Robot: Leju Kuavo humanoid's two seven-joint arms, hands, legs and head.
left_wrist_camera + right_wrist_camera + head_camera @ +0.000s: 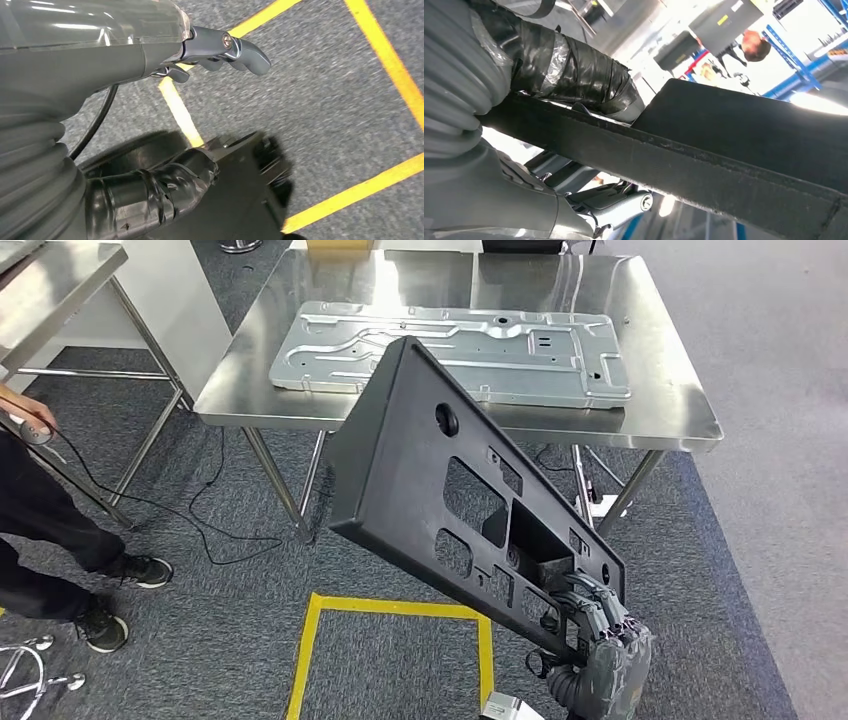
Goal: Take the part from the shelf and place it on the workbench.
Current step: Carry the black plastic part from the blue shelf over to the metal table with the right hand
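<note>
Gripped at its lower corner by the right robot hand (598,625), fingers curled through a cut-out, the large black plastic panel with many openings (450,490) tilts up from lower right toward frame centre, short of the stainless steel counter (660,390) carrying a grey stamped metal plate (450,350). It looks stiff but long and unwieldy; a one-corner hold invites swinging. Left robot hand (220,50) hangs empty, fingers loosely apart.

The big part (440,480) mid-frame looks like matt black plastic, slightly grainy, with a rough edge in the right wrist view. The workbench (660,400) at the top is brushed stainless steel, pretty reflective, and the panel (450,350) lying on it is dull pressed sheet metal. The floor (230,640) is rough grey carpet with glossy yellow tape (390,608).
</note>
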